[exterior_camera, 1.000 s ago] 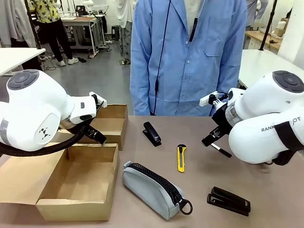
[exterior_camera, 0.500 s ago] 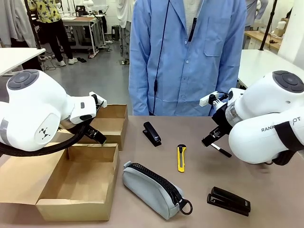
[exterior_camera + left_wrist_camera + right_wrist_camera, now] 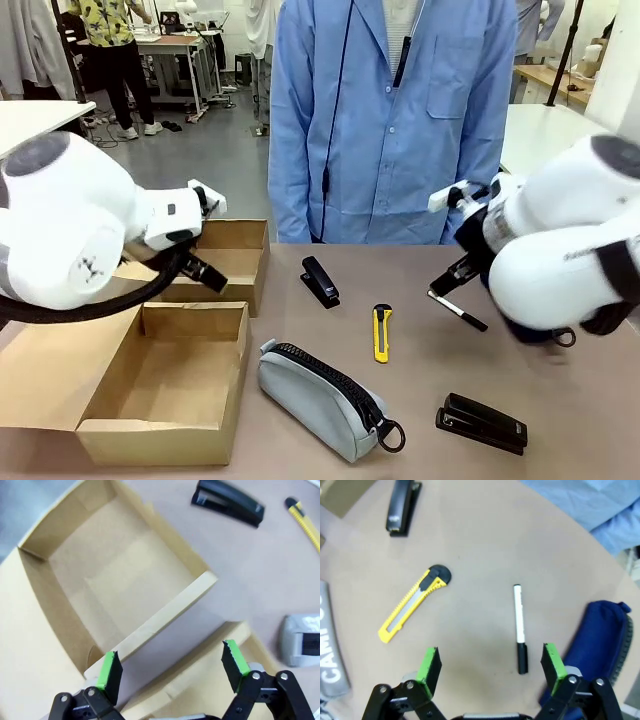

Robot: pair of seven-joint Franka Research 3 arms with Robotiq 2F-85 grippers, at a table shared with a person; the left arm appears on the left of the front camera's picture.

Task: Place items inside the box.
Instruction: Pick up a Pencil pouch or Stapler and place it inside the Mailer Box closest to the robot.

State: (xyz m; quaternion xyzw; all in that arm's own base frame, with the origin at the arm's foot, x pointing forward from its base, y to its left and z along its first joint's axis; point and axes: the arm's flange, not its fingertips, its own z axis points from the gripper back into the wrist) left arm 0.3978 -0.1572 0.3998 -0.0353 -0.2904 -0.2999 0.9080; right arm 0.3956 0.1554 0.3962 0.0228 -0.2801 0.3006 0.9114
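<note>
Out across a brown table [image 3: 420, 400], a person in a blue coat [image 3: 400, 110] at the far side. Near the middle, a grey zip pouch [image 3: 315, 398], black zipper, ring pull at its right end. Just beyond, a slim yellow utility knife [image 3: 381, 333]; far left of that, one black stapler [image 3: 320, 281]; near right, the other stapler [image 3: 481, 423]. At left, an open cardboard box [image 3: 150, 440]. From the right wrist: "CAMP" lettering, a white pen [image 3: 519, 627], a blue case [image 3: 592, 640]. Left gripper [image 3: 172, 667] spread wide over the box walls; right gripper [image 3: 490, 667] spread wide above the pen, both empty.
</note>
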